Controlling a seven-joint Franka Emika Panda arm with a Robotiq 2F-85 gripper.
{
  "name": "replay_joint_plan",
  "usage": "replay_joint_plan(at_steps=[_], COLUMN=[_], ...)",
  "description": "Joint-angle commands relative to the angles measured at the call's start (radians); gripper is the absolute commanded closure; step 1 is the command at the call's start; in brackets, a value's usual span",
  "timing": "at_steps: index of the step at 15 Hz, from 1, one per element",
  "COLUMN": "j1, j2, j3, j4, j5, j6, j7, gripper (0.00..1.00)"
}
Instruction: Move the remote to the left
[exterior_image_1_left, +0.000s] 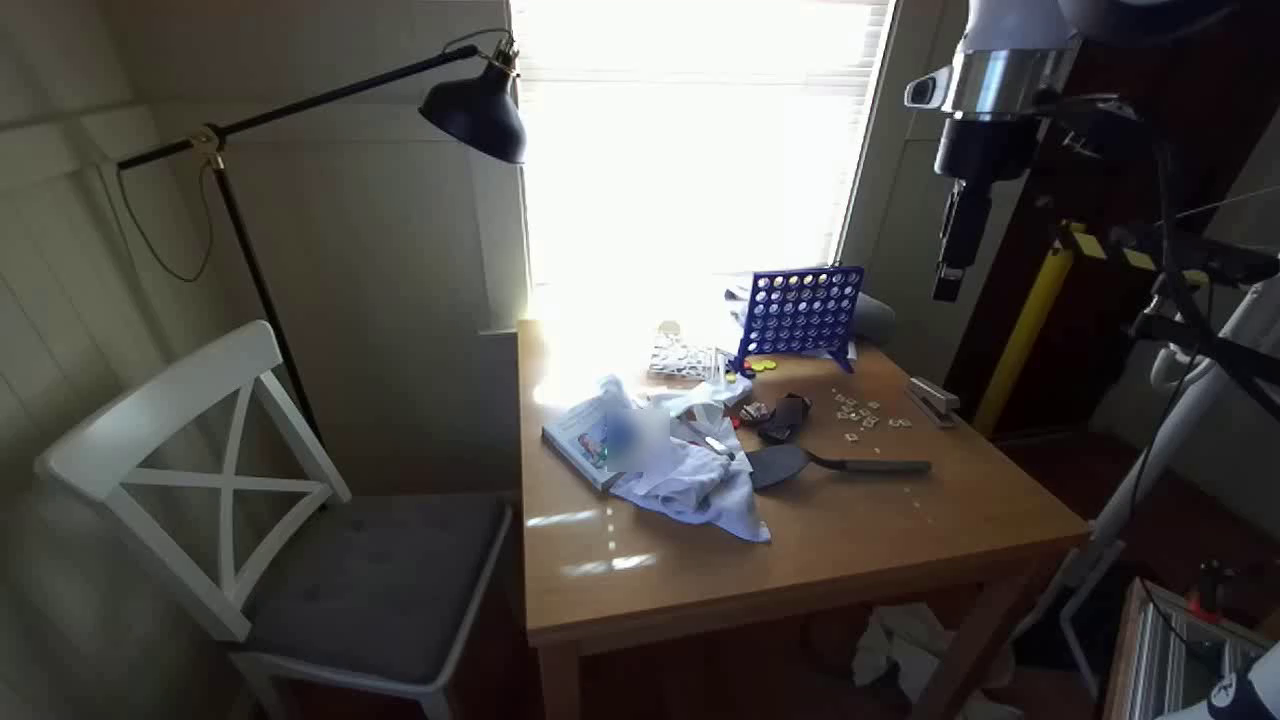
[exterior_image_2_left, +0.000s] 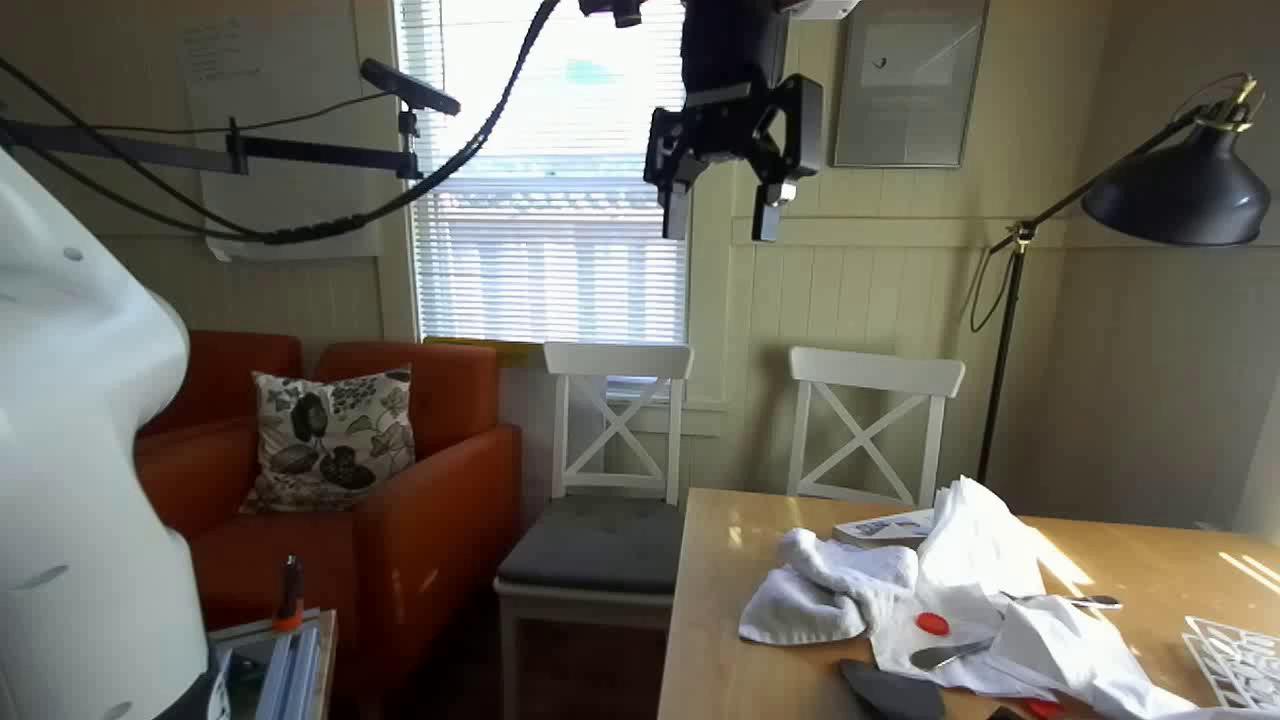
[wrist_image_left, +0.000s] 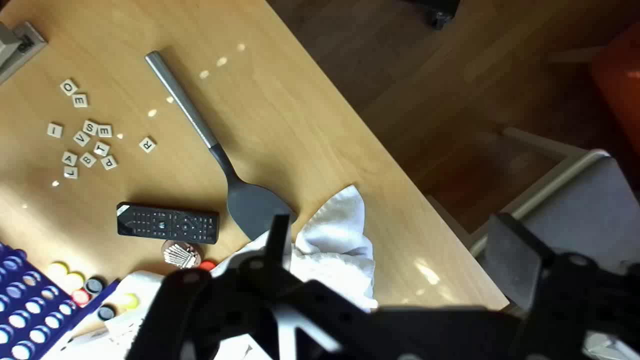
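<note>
High above the level of the wood-grained surface (wrist_image_left: 320, 135), the claw (exterior_image_2_left: 720, 215) hung spread wide, gripping nothing. Left of it in the wrist view, the remote (wrist_image_left: 167, 223), a slim, button-studded black bar, lay on the surface, its long axis roughly along the claw's line of opening, so a turn seemed needed. Outward came rumpled white cloth (wrist_image_left: 334, 232), a smooth spatula (wrist_image_left: 224, 160) just beside the remote's end, then square letter tiles (wrist_image_left: 90, 128).

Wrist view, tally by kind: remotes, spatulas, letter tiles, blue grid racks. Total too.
Remote: 1
Spatula: 1
Letter tiles: 12
Blue grid rack: 1 (partly out of frame)
Total: 15
</note>
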Motion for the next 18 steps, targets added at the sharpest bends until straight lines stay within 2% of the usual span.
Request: replay_joint_plan(at_steps=[1,8,13,18], j1=[0.004,0.004,-0.008,-0.009], j2=[0.001,0.001,0.049,0.066], j3=[-0.003,-0.003,-0.022,-0.022], j4=[0.002,0.002,-0.015,-0.014], j5=[-0.001,-0.001,-0.005,0.001], j6=[-0.002,-0.002,0.108,0.105], j7=[0.002,0.002,0.002,0.004], gripper=[0.00,0.00,0.00,0.00])
